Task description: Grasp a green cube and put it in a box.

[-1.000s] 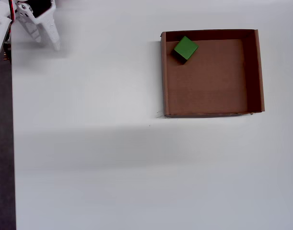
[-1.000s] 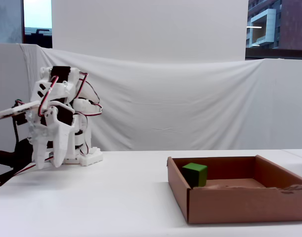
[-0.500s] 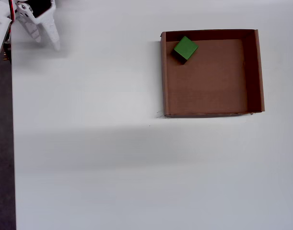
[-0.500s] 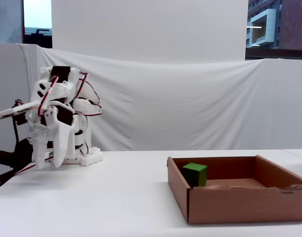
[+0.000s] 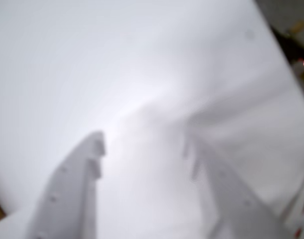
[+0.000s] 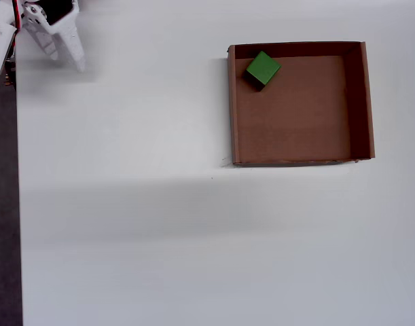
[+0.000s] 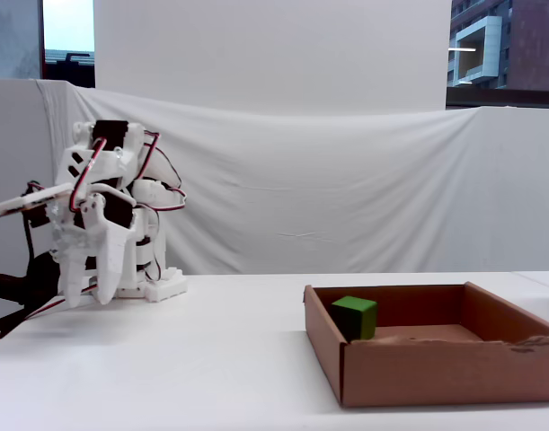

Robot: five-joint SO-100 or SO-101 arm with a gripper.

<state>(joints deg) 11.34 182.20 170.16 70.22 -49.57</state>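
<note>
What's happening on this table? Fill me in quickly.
Nothing is being handled right now. The green cube already sits inside the box, in the corner nearest the arm, resting on the cardboard floor. The arm is folded back at the far edge of the table, well away from the box. Its hand hangs open over bare white surface and holds nothing.

White table [image 6: 125, 224] bearing the box [image 6: 368, 102], which is lying flat on its surface. The arm's base [image 7: 153, 289] is standing on the table well left of the box in the fixed view.
</note>
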